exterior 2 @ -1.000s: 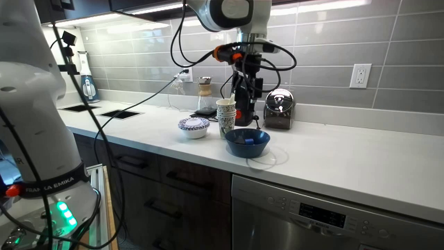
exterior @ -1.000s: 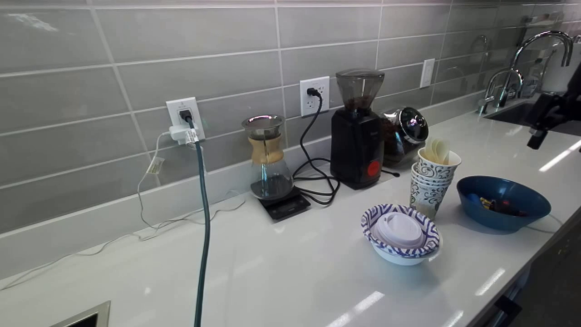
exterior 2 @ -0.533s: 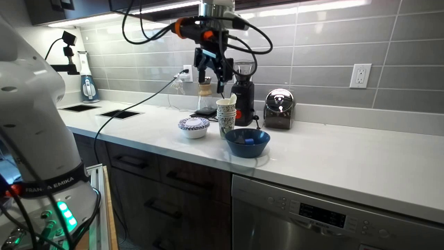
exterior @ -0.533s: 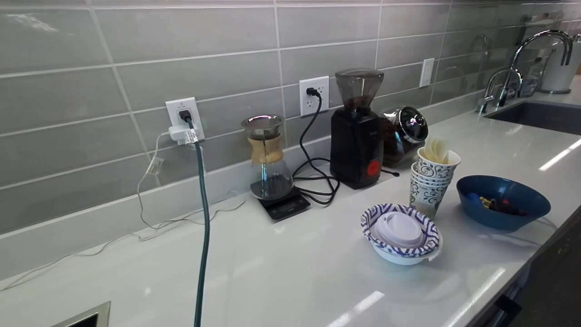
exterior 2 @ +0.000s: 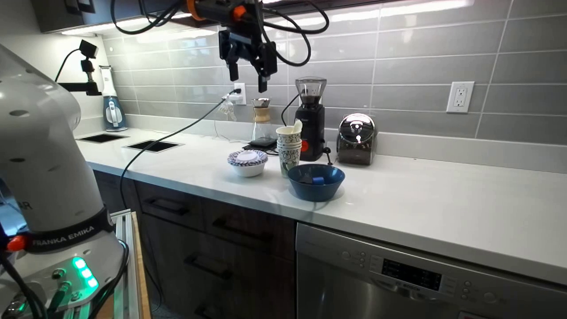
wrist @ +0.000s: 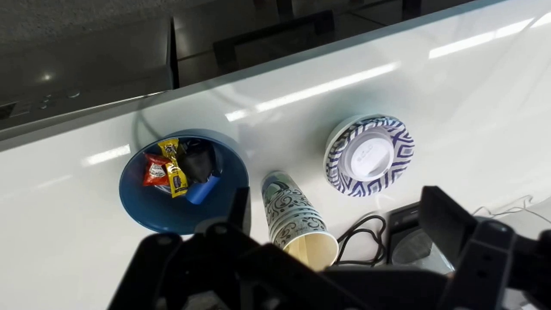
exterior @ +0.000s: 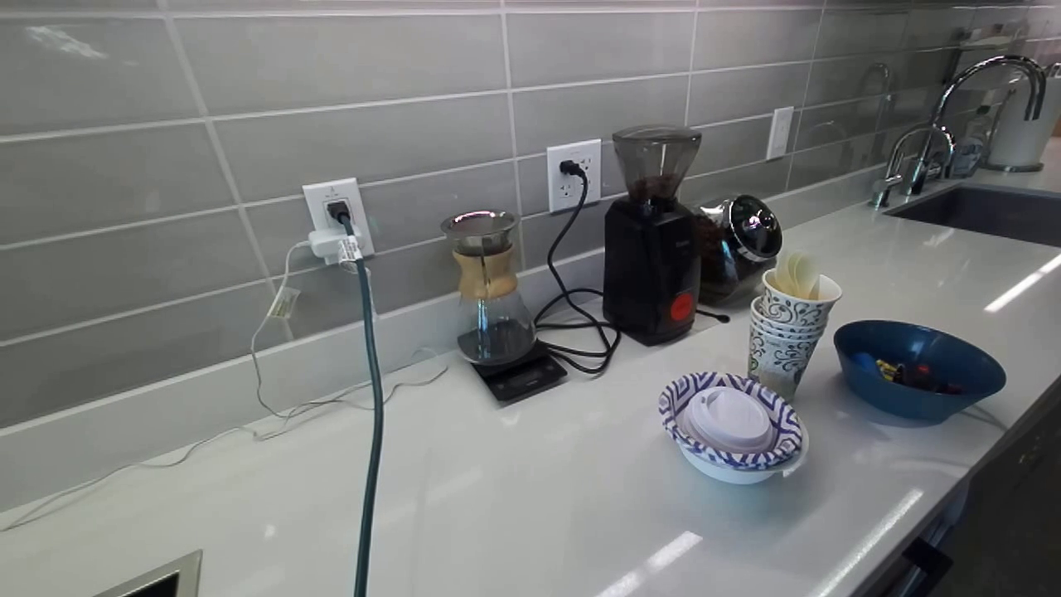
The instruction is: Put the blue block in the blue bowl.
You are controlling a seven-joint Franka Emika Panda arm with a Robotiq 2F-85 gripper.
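In an exterior view, the blue bowl [exterior: 903, 406] stands near the cup stack [exterior: 783, 356]; its near wall hides the lower part of what lies in it, and the blue block [exterior: 865, 362] is only a dim patch inside. In an exterior view, the gripper [exterior 2: 248, 83] hangs high above the counter [exterior 2: 421, 199], its fingers [exterior 2: 233, 72] spread wide; the top edge cuts off the wrist [exterior 2: 219, 11]. There the block shows just above the bowl's near rim, beside a dark shape [exterior 2: 305, 178] too small to name. In the wrist view, the gripper blocks much of the lower part, one finger crossing the bowl's edge. The block lies in the bowl beside yellow packets [wrist: 176, 176] and a dark item [wrist: 197, 162]; whether this covers the block's upper end is hard to tell.
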